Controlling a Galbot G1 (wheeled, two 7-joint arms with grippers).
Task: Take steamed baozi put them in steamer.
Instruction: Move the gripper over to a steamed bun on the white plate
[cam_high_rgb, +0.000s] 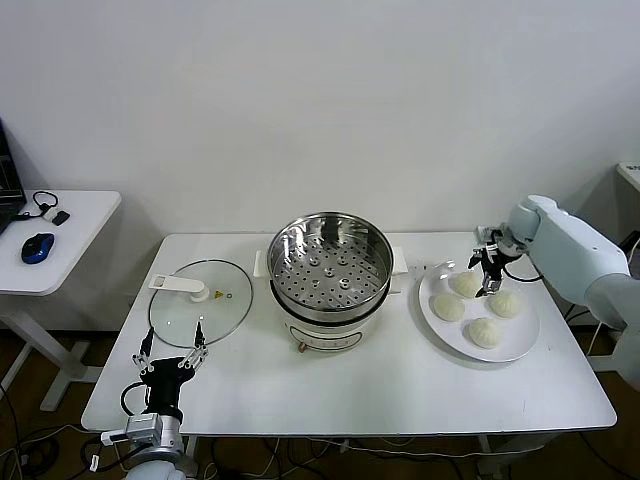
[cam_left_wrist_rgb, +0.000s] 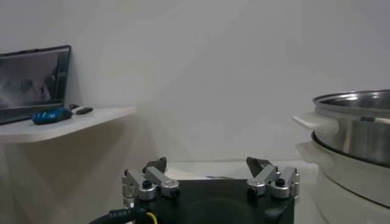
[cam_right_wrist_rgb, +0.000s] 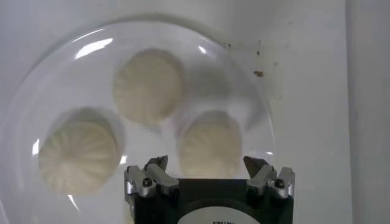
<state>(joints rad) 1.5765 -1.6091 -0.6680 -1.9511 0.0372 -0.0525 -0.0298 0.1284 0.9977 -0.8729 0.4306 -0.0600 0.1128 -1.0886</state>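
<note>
Four cream-white baozi lie on a white plate (cam_high_rgb: 522, 338) at the table's right: one at the far side (cam_high_rgb: 464, 284), one on the left (cam_high_rgb: 448, 308), one on the right (cam_high_rgb: 506, 303), one nearest (cam_high_rgb: 485, 332). My right gripper (cam_high_rgb: 487, 268) hangs open and empty just above the plate's far part. In the right wrist view its jaws (cam_right_wrist_rgb: 206, 163) stand wide apart over one baozi (cam_right_wrist_rgb: 210, 143), with two more baozi (cam_right_wrist_rgb: 149, 85) (cam_right_wrist_rgb: 79, 149) beyond. The steel steamer (cam_high_rgb: 330, 265) stands mid-table, its perforated tray bare. My left gripper (cam_high_rgb: 172, 355) is parked open at the front left.
A glass lid with a white handle (cam_high_rgb: 200, 300) lies left of the steamer, just beyond the left gripper. The steamer's wall (cam_left_wrist_rgb: 356, 128) shows in the left wrist view. A side table (cam_high_rgb: 70, 215) with a blue mouse (cam_high_rgb: 37, 246) stands to the left.
</note>
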